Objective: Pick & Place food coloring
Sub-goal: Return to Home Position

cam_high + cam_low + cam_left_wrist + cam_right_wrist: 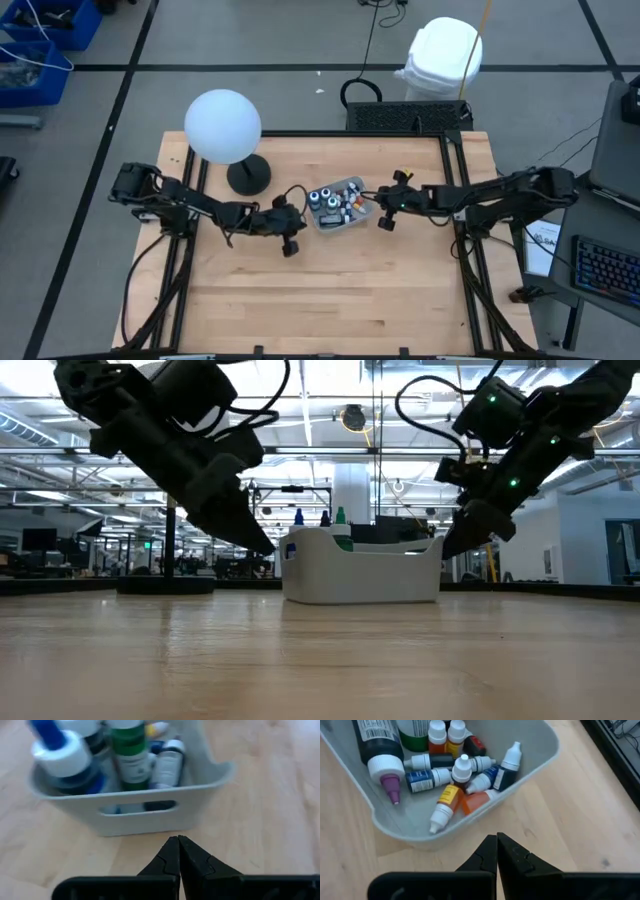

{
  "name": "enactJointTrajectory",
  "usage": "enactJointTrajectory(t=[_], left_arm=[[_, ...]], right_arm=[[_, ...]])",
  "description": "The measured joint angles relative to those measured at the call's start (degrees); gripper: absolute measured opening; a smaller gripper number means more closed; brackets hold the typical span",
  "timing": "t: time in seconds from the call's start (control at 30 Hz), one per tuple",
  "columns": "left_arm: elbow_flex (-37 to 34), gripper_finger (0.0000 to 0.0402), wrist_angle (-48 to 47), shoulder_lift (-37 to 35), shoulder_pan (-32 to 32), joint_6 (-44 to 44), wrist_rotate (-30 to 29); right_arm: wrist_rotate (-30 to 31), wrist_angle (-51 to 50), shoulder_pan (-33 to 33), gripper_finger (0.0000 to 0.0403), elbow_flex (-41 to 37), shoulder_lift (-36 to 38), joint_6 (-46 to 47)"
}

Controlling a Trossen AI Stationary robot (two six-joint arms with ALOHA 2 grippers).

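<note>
Food coloring (447, 797) piled in gray bin (537, 755), job apparently done.
Left tool (178, 844) and right tool (496, 841) flank it, tips together, empty.

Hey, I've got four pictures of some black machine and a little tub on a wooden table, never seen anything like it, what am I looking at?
It is a robot with two dark arms, each ending in a two-finger pincer called a gripper. One picture looks straight down on the wooden table, one looks level across it, and two come from cameras on the arms' wrists. Mid-table stands a gray bin holding small white-capped food coloring bottles and a few larger ones. Near the left arm stands a white globe on a dark base. The left gripper and right gripper sit on either side of the bin, fingers closed, holding nothing.
</note>
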State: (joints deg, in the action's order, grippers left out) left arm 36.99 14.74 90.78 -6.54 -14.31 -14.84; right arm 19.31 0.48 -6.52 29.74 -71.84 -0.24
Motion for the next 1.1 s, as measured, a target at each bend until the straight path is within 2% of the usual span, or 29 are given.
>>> enactJointTrajectory(t=[0.23,0.37,0.5,0.8,0.97,1.1], left_arm=[[0.0,0.0014,-1.4,0.0,2.4,-3.4,-2.0],[0.0,0.0004,-2.2,0.0,3.2,-3.8,-3.3],[0.0,0.0013,-2.5,0.0,3.5,-3.2,-3.3],[0.0,0.0006,-2.5,0.0,3.5,-2.4,-4.1],[0.0,0.0019,-2.9,0.0,3.5,-2.4,-5.4],[0.0,0.0010,-2.9,0.0,3.6,-2.4,-5.5]], right_arm=[[-0.5,5.8,0.2,0.0000,0.0,-5.8,0.1],[-4.5,8.2,0.3,0.0000,0.0,-8.0,1.5],[-6.1,9.6,1.2,0.0000,0.0,-9.5,2.7],[-5.9,15.1,6.0,0.0000,0.0,-12.4,2.6],[-6.0,16.5,6.7,0.0000,-0.1,-12.5,2.2],[-6.0,16.9,6.6,0.0000,-0.1,-12.5,2.2]])
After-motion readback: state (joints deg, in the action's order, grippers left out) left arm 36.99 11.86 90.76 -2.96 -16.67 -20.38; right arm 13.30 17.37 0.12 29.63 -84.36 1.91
